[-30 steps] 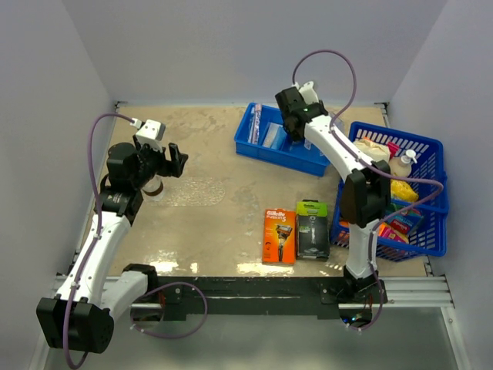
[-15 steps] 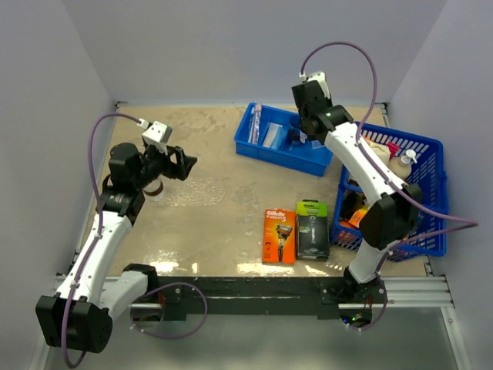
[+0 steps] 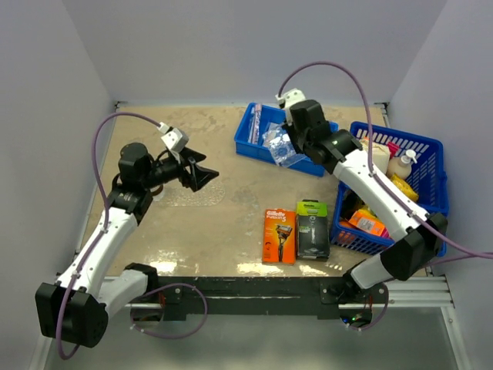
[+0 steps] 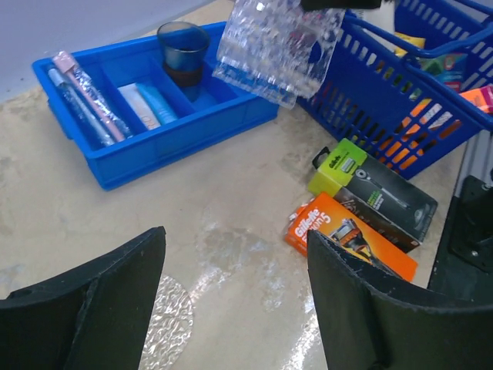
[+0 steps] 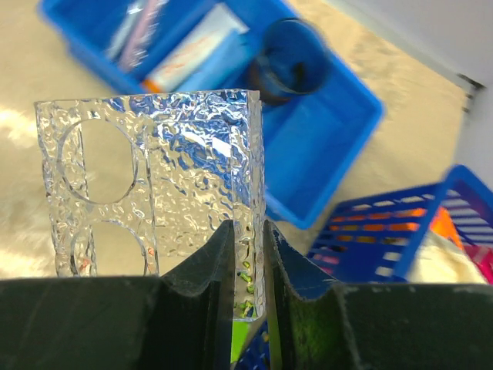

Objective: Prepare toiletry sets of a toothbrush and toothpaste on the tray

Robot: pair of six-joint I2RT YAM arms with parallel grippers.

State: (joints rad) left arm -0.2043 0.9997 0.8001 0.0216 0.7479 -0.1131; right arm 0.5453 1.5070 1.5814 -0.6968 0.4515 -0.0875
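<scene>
- The right gripper point(image 5: 248, 250) is clenched on one edge of the tray point(image 5: 154, 177) — a clear, dimpled plate with round cut-outs. Both fingers pinch it and it is lifted off every surface.
- The left gripper point(image 4: 231, 301) has its jaws spread wide with nothing between them. It hovers high over the table point(image 4: 77, 208), facing the bin.
- In the top view the tray hangs in the air above the near wall of the blue bin point(image 4: 192, 139), on the side facing the open table.
- In the bin, the toothbrush point(image 4: 85, 96) lies in an end compartment and the toothpaste point(image 4: 150, 104) in the next. A dark-tinted cup point(image 4: 183, 46) stands in a third.
- A dimpled clear patch point(image 4: 169, 324) lies flat on the table beneath the left gripper. I cannot tell whether it is another tray.
- My judgement is that the task is at an early stage — the tray is not set down and no set is assembled. What remains is to place the tray, then bring toothbrush and toothpaste onto it.
- The razor packs point(image 3: 280, 235) lie apart on the table.
</scene>
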